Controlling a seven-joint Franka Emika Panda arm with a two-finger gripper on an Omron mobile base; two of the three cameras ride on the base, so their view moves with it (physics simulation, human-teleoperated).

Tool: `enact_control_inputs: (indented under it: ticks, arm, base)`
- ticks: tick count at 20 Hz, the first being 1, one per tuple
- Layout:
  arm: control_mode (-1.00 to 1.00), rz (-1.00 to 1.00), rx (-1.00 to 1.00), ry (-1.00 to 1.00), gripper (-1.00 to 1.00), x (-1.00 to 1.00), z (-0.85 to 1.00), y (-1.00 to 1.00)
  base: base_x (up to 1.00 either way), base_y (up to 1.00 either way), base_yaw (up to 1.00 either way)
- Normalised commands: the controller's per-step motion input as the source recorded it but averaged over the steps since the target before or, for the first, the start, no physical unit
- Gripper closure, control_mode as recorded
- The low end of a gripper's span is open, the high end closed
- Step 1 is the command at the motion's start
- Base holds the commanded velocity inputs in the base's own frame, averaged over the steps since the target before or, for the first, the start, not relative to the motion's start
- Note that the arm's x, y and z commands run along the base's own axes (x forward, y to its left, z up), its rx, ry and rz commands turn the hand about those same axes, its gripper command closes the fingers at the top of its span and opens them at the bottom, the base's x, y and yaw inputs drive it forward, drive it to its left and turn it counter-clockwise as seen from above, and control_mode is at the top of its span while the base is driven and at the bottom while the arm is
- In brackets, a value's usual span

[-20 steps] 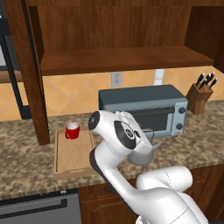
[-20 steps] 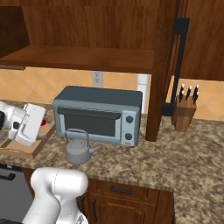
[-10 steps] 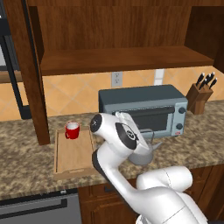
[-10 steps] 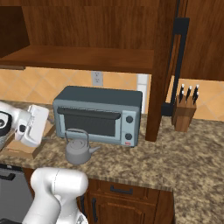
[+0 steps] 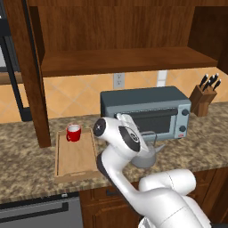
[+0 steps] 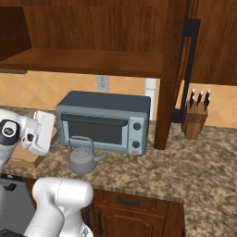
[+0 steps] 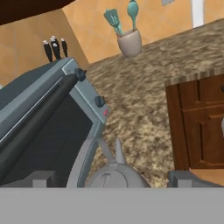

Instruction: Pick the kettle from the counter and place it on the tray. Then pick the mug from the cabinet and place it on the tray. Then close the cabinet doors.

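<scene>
The grey kettle (image 6: 83, 159) stands on the granite counter (image 6: 194, 162) in front of the toaster oven; the arm partly covers the kettle (image 5: 150, 155) in the left base view. My gripper (image 7: 113, 178) is open. Its fingertips (image 7: 42, 178) stand wide apart on either side of the kettle's lid (image 7: 114, 177), a little short of it. From the right base camera the gripper (image 6: 45, 133) hangs left of the kettle. The red mug (image 5: 73, 132) stands in the back left corner of the wooden tray (image 5: 76, 159). The cabinet (image 5: 120, 60) is open, its doors (image 6: 189, 60) swung out.
A grey toaster oven (image 5: 147, 109) stands right behind the kettle. A knife block (image 6: 194, 119) sits at the far right against the wall. A cup of utensils (image 7: 129, 41) stands farther along the counter. The left cabinet door (image 5: 33, 71) hangs edge-on beside the tray.
My hand has swung a little to the right, away from the tray and toward the kettle. The mug, tray and kettle have not moved.
</scene>
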Motion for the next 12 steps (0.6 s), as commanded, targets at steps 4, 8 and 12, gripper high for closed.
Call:
enact_control_inputs:
  ticks: [4, 8, 12]
  arm:
    - [-1.0, 0.06, 0.09, -0.04, -1.0, 0.26, -0.18, -0.02]
    - [-1.0, 0.06, 0.13, -0.02, -1.0, 0.22, -0.21, -0.04]
    - [-1.0, 0.05, 0.12, -0.05, -1.0, 0.18, -0.14, -0.03]
  base:
    - [0.0, 0.0, 0.0]
    - [0.0, 0.0, 0.0]
    - [0.0, 0.0, 0.0]
